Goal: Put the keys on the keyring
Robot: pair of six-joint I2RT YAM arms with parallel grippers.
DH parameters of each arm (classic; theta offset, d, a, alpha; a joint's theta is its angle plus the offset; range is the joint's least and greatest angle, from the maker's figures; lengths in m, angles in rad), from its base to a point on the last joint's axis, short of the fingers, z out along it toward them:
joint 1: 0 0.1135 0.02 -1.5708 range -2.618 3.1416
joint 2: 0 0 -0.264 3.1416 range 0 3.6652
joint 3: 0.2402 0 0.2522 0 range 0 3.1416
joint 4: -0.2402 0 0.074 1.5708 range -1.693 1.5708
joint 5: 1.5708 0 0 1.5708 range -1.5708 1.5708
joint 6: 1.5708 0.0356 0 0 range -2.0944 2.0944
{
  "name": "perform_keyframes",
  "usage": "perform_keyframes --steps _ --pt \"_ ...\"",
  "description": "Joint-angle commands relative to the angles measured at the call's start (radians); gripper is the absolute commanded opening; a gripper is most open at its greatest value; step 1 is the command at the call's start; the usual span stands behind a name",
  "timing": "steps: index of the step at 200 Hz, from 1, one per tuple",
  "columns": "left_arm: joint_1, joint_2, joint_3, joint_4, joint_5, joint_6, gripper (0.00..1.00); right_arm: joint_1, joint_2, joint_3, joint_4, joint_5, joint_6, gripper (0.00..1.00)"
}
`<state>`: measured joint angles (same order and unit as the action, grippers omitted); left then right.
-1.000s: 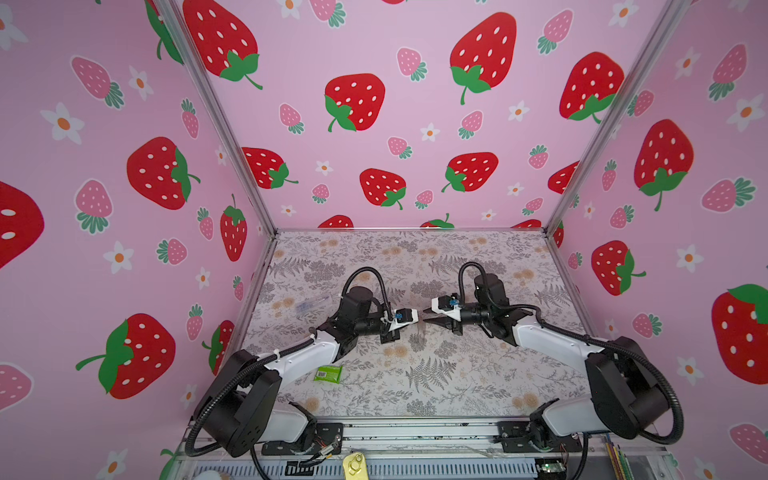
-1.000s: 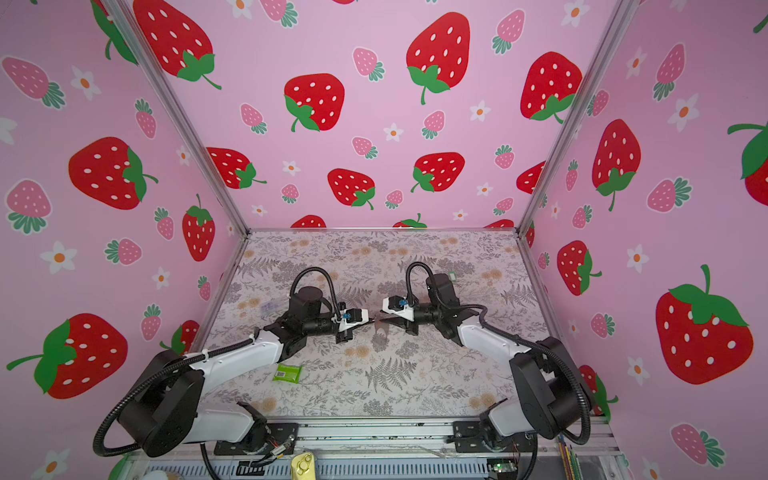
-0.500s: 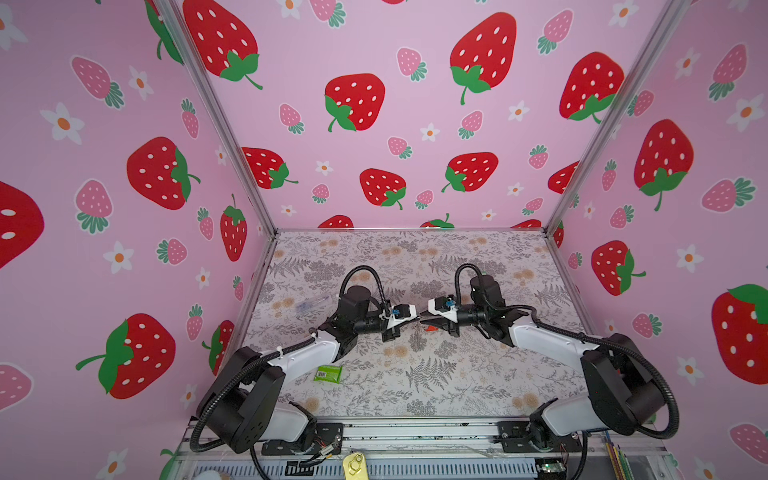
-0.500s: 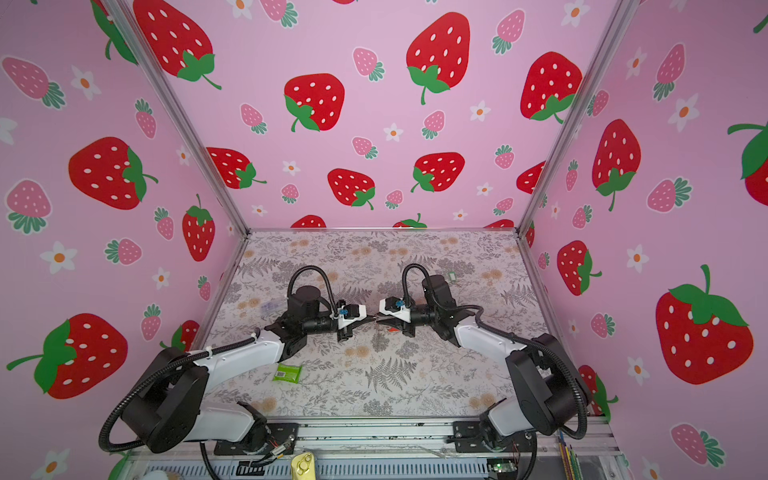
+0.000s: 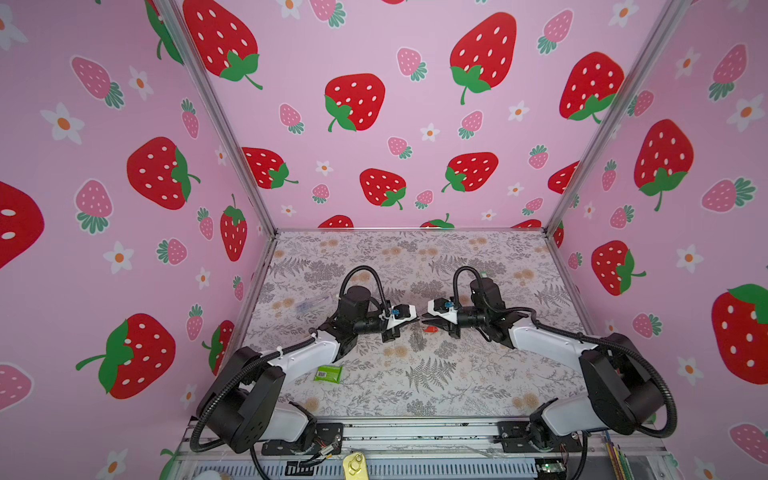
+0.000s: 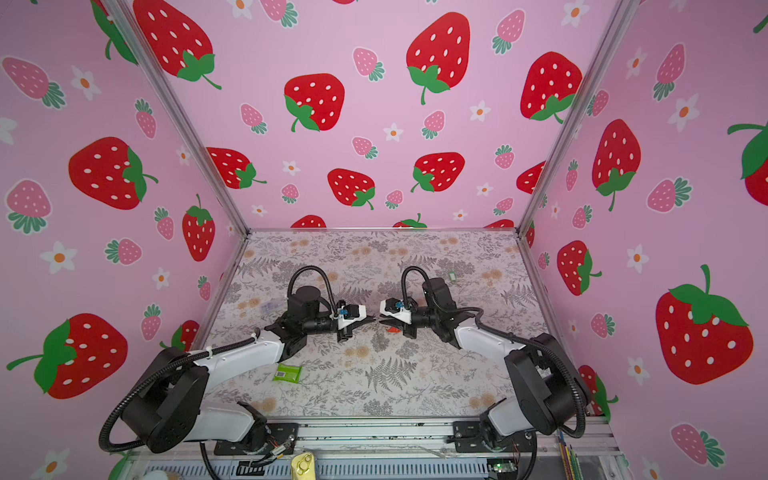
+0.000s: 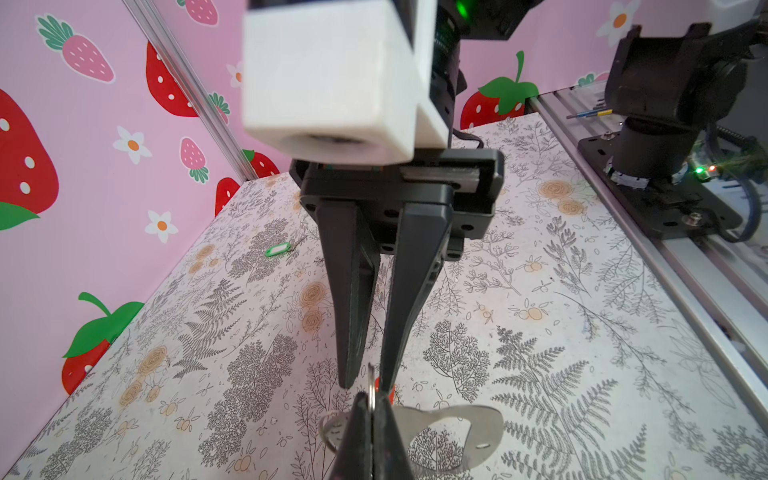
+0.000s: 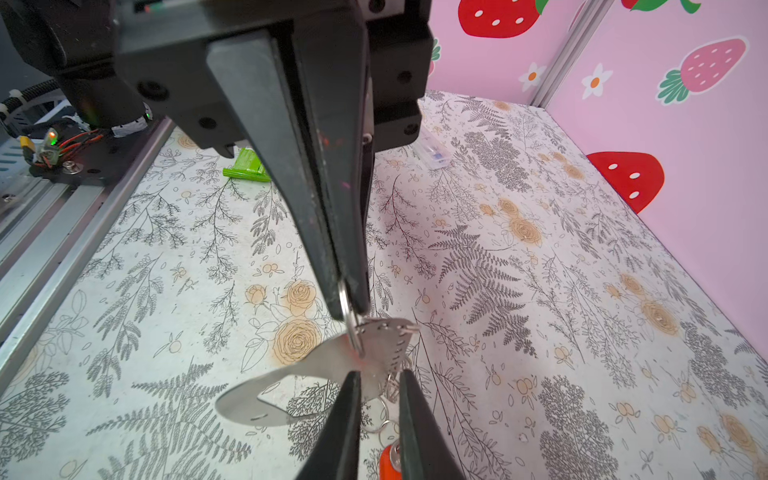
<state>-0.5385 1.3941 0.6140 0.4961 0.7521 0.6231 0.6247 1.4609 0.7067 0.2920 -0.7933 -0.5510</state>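
Note:
The keyring [image 8: 316,370], a flat pale oval loop with a short chain of small silver rings [image 8: 386,419], hangs over the middle of the table. My left gripper [image 7: 371,399] is shut on its large metal ring [image 8: 348,305]. My right gripper [image 8: 379,376] faces it tip to tip, jaws narrowly apart around the loop's edge and the chain. The red-orange key [image 8: 388,463] lies on the table below my grippers; I cannot tell whether it is linked. It also shows in both top views [image 5: 430,329] [image 6: 391,330]. The green key [image 7: 277,249] lies on the table near the back.
A green packet [image 5: 328,373] with a barcode label lies by the left arm, near the front. A clear plastic item [image 5: 311,305] rests at the back left. Pink strawberry walls close three sides, and a metal rail [image 7: 648,232] with the arm bases runs along the front.
The grippers' tips still meet at the keyring. The right jaws have narrowed.

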Motion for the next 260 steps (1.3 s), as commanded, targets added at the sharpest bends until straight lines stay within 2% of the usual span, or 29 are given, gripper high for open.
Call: perform_keyframes --steps 1,20,69,138,185,206,220,239,260 --pt "0.003 -0.007 0.013 -0.018 0.016 0.024 0.00 0.008 -0.038 -0.007 0.014 -0.015 -0.023 0.20" --pt "0.000 -0.010 0.032 -0.067 0.003 0.037 0.00 0.016 -0.051 0.003 0.011 -0.014 -0.028 0.20" --pt "-0.008 -0.014 0.031 -0.078 -0.038 0.041 0.00 0.049 -0.021 0.074 -0.097 -0.027 -0.079 0.20" --pt "-0.016 -0.015 0.035 -0.107 -0.082 0.060 0.00 0.055 -0.028 0.112 -0.135 -0.005 -0.095 0.18" --pt "-0.017 -0.009 0.035 -0.119 -0.080 0.077 0.00 0.059 -0.029 0.127 -0.195 0.030 -0.134 0.07" --pt "-0.016 -0.013 0.036 -0.140 -0.085 0.093 0.00 0.061 -0.040 0.131 -0.210 0.049 -0.151 0.06" --pt "-0.017 -0.015 0.038 -0.153 -0.086 0.105 0.00 0.061 -0.046 0.137 -0.214 0.055 -0.158 0.07" --pt "-0.018 -0.018 0.036 -0.158 -0.086 0.110 0.00 0.061 -0.047 0.144 -0.223 0.063 -0.158 0.21" --pt "-0.019 -0.020 0.035 -0.160 -0.088 0.110 0.00 0.061 -0.058 0.133 -0.225 0.086 -0.169 0.22"
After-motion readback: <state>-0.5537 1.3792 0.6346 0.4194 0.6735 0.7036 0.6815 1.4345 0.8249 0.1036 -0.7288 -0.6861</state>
